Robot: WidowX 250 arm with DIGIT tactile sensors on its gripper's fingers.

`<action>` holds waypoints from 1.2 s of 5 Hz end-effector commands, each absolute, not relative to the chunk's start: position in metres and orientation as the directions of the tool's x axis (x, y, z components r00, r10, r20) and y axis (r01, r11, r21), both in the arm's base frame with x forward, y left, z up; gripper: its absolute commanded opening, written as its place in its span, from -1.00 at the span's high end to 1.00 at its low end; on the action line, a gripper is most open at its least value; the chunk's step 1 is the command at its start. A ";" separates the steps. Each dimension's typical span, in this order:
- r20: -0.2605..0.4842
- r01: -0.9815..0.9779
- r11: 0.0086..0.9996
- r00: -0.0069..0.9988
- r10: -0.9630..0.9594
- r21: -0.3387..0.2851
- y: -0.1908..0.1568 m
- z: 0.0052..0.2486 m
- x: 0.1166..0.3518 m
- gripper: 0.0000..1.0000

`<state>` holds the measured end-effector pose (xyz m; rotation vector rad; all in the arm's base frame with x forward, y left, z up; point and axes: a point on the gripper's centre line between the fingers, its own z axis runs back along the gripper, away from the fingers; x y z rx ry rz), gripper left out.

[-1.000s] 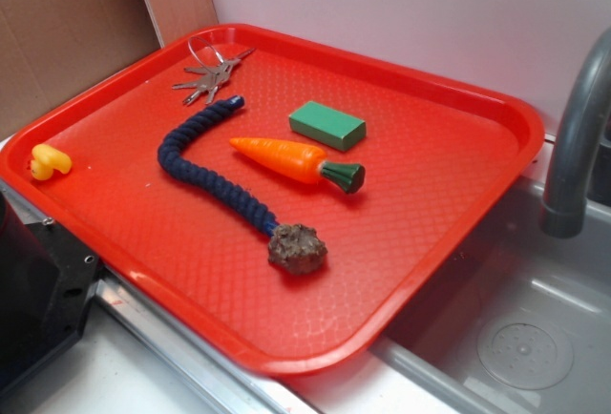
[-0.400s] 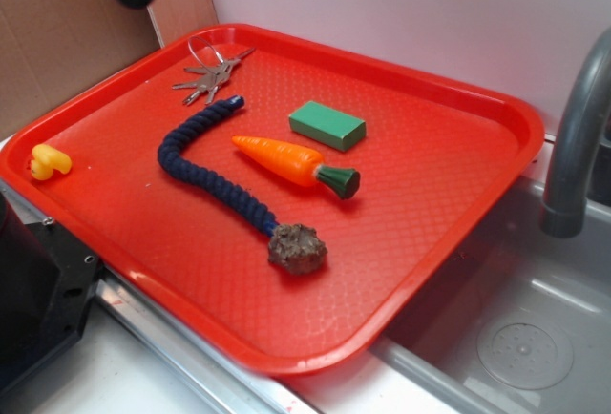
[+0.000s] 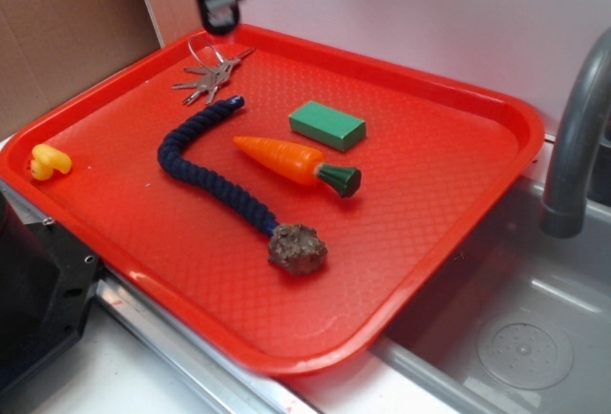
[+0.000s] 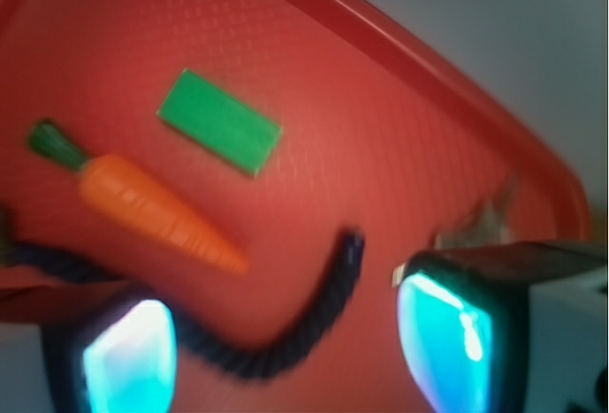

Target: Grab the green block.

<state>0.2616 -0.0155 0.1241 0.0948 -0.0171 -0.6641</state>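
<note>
Fingers (image 4: 128, 356): spread wide, empty, above the blue rope's free end on the red tray. Keys and toy carrot (image 3: 296, 164) nearby. Green block (image 3: 327, 125): flat on tray beyond carrot, unobstructed.

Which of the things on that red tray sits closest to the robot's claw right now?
The blue rope, its free end just beneath the gripper. The green block, carrot and keys lie farther off.
</note>
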 end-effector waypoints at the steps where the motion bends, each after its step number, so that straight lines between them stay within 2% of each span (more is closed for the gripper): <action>1: 0.043 0.805 0.582 0.581 -0.813 0.116 -0.038 0.077 0.288 -1.00; 2: 0.017 0.811 0.582 0.582 -0.813 0.059 -0.033 0.054 0.296 -1.00; 3: 0.009 0.839 0.541 0.542 -0.840 0.053 -0.038 0.037 0.288 -1.00; 4: 0.039 0.858 0.510 0.508 -0.860 0.065 -0.040 0.034 0.276 -1.00; 6: 0.054 0.889 0.458 0.456 -0.889 0.030 -0.051 0.024 0.280 -1.00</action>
